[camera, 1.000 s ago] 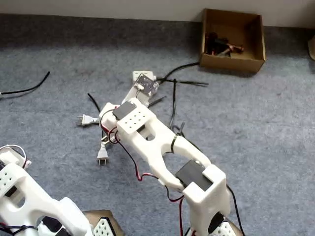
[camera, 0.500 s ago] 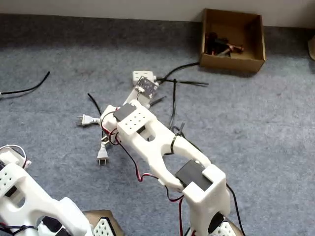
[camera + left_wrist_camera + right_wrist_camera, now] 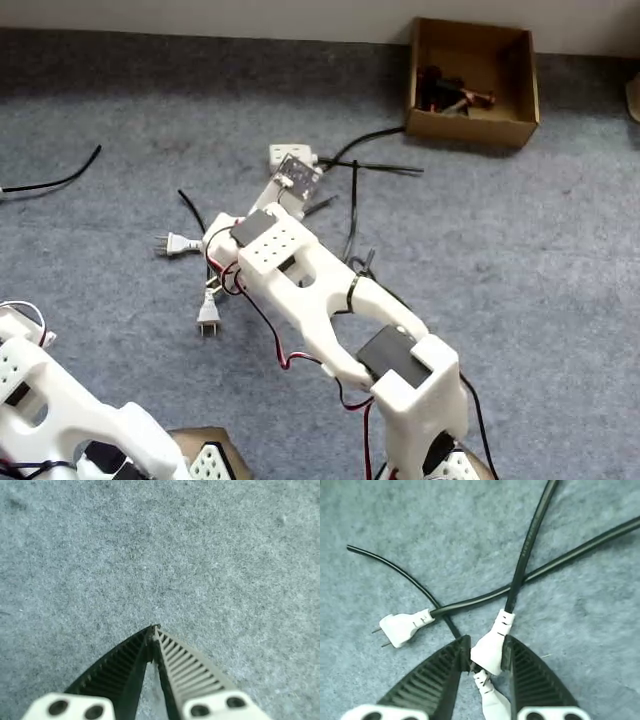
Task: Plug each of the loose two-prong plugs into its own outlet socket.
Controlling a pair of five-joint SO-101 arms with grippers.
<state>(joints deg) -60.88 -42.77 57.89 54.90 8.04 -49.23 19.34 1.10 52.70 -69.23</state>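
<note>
My right gripper point(image 3: 485, 641) is shut on a white two-prong plug point(image 3: 488, 656), whose black cord point(image 3: 530, 540) runs away across the grey carpet. Beside it lies a second white plug point(image 3: 400, 628), prongs bare, on its own black cord. A third white piece point(image 3: 491, 700) shows between the fingers, nearer the wrist. In the high view the right arm point(image 3: 300, 270) stretches to the plugs, short of a small white block point(image 3: 287, 154) where black cords meet. Two loose plugs point(image 3: 175, 243) point(image 3: 208, 316) lie left of that arm. My left gripper point(image 3: 152, 629) is shut and holds nothing, over bare carpet.
A cardboard box point(image 3: 465, 128) with small parts stands at the back right. A stray black cable point(image 3: 55, 181) lies at the far left. Black cords point(image 3: 352, 215) cross the carpet right of the right arm. The left arm point(image 3: 50, 410) sits at the bottom left corner.
The right arm's wrist has shifted very slightly. The left arm has sunk a little toward the bottom left corner. The plugs on the carpet have not moved.
</note>
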